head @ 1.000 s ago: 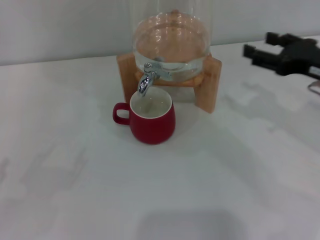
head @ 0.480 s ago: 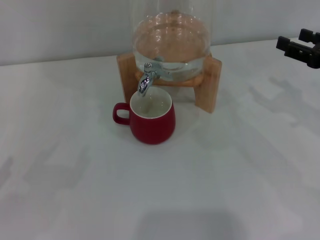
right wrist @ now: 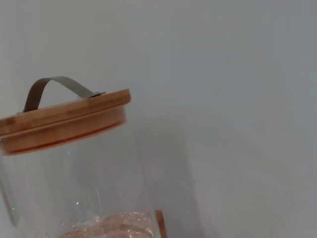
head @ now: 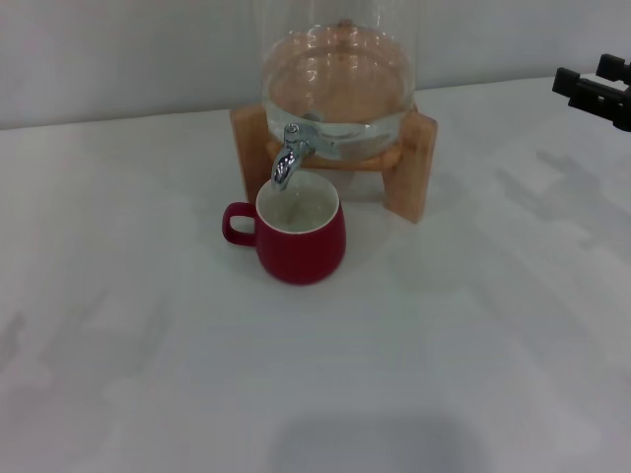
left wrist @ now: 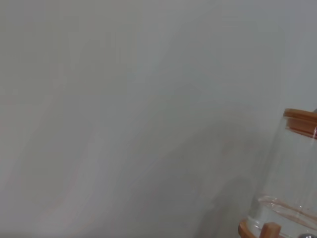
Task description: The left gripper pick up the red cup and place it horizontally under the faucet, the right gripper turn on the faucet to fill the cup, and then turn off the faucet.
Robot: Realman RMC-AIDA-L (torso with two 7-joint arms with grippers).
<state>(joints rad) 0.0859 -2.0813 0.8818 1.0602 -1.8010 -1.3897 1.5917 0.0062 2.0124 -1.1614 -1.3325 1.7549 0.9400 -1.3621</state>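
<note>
Fingers of your right gripper look spread apart, holding nothing, though the frame edge cuts them. Well away to their left, the red cup stands upright on the desk, directly under the faucet.

Bare test bench: plain white table, blank grey wall.

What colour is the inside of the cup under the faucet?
White inside the red cup, seen best in the head view.
</note>
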